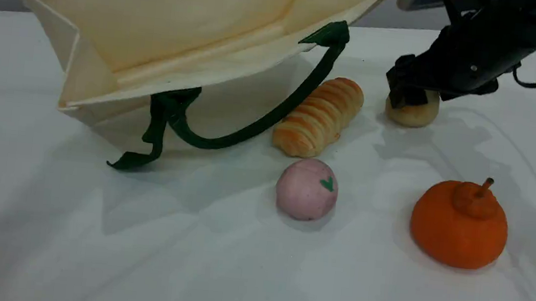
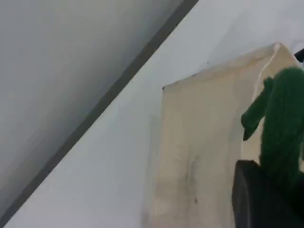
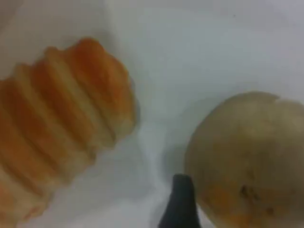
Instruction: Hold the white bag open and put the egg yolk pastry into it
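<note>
The white bag [image 1: 176, 28] hangs tilted at the upper left, its mouth facing the camera and one dark green handle [image 1: 250, 129] drooping to the table. In the left wrist view my left gripper [image 2: 261, 197] is shut on the bag's other green handle [image 2: 282, 123], above the cream cloth [image 2: 199, 156]. The egg yolk pastry [image 1: 416, 114] rests on the table at the right. My right gripper [image 1: 423, 97] is lowered over it, open, its fingers on either side. In the right wrist view one fingertip [image 3: 180, 202] stands just left of the pastry [image 3: 247, 161].
A long golden ridged bread roll [image 1: 319, 116] lies just left of the pastry, close to the right gripper. A pink ball with a green mark [image 1: 307, 188] and an orange pumpkin-shaped bun [image 1: 459, 224] sit nearer the camera. White cloth covers the table [image 1: 91, 251].
</note>
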### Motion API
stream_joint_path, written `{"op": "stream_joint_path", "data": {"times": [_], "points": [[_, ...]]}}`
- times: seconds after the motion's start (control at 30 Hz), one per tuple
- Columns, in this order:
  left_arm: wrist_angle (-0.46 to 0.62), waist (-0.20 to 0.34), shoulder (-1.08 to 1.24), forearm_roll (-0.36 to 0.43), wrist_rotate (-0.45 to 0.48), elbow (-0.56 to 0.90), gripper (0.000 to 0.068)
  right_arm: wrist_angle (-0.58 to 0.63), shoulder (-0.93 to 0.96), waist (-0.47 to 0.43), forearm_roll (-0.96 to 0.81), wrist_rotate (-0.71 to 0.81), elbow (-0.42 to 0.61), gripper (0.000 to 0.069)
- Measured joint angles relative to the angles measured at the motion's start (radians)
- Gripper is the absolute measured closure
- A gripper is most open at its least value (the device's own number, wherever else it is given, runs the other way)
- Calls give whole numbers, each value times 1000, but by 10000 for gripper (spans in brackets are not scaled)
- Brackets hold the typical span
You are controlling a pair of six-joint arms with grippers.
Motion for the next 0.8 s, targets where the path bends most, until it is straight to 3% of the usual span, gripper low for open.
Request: {"op": "stream_joint_path", "data": {"times": [0.17,0.6,0.8], "points": [[0,0,0,-1,0,0,599,-36,17,0,0,0,0,176],[0,0,0,-1,-3,0,599,-90,58,0,5,0,-9,449],[0,0,0,-1,-4,0,599,-82,58,0,3,-8,-9,516]]}}
